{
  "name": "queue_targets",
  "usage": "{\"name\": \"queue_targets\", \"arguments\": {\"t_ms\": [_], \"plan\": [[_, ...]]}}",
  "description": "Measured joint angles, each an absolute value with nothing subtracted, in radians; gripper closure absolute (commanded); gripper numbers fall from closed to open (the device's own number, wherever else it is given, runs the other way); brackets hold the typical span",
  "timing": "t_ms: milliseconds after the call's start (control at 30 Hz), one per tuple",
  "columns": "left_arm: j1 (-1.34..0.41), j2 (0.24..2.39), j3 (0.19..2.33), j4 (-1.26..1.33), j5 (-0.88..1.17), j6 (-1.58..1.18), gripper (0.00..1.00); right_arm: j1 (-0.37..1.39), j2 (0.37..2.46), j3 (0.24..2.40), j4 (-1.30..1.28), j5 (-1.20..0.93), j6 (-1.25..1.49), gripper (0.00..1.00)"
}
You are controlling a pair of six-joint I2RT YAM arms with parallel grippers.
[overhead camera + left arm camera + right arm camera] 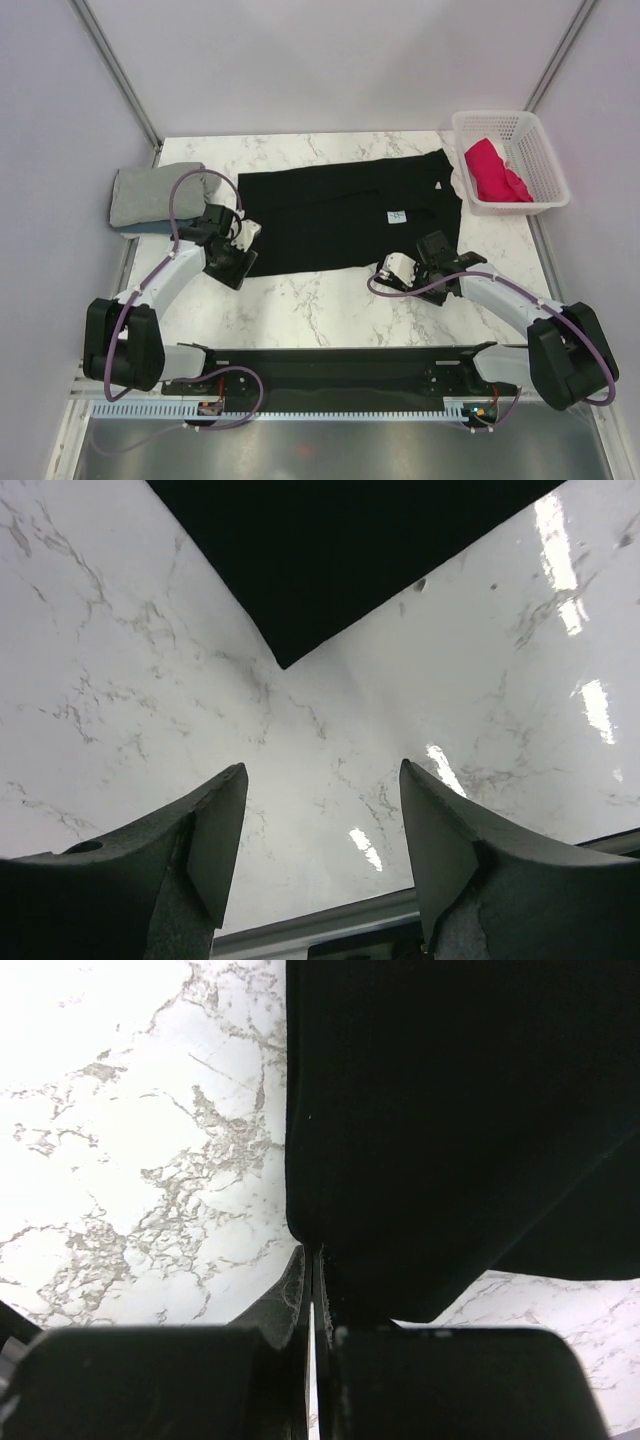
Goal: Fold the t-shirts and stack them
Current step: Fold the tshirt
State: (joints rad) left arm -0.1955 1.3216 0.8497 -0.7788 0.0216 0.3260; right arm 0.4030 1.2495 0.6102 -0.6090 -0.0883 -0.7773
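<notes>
A large black t-shirt [340, 215] lies spread across the middle of the marble table, its white neck label [398, 215] facing up. My right gripper [437, 245] is shut on the shirt's near right edge, and the wrist view shows the cloth [450, 1110] pinched at the fingertips of the gripper [312, 1255]. My left gripper [234, 266] is open and empty, low over bare marble just short of the shirt's near left corner [285, 660]; the wrist view shows it [322, 810] holding nothing. A folded grey t-shirt [150, 195] lies at the far left. A crimson-pink t-shirt [492, 172] lies in the basket.
A white lattice basket [548, 195] stands at the table's back right corner. Metal frame posts rise at both back corners. A black rail [330, 362] runs along the near edge between the arm bases.
</notes>
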Motion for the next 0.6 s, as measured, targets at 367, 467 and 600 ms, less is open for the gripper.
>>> {"name": "queue_targets", "arguments": {"t_ms": [367,467,600], "plan": [[-0.186,1.425,0.836,-0.720,-0.021,0.362,0.37,0.403,1.250,0.626,-0.630,-0.100,-0.755,1.00],[-0.185,1.473,0.861,-0.703,-0.015,0.362,0.38,0.403,1.250,0.626,-0.632,-0.100,-0.755,1.00],[-0.185,1.533,0.891,-0.684,0.002,0.362,0.41,0.403,1.250,0.626,-0.633,-0.100,-0.754,1.00]]}}
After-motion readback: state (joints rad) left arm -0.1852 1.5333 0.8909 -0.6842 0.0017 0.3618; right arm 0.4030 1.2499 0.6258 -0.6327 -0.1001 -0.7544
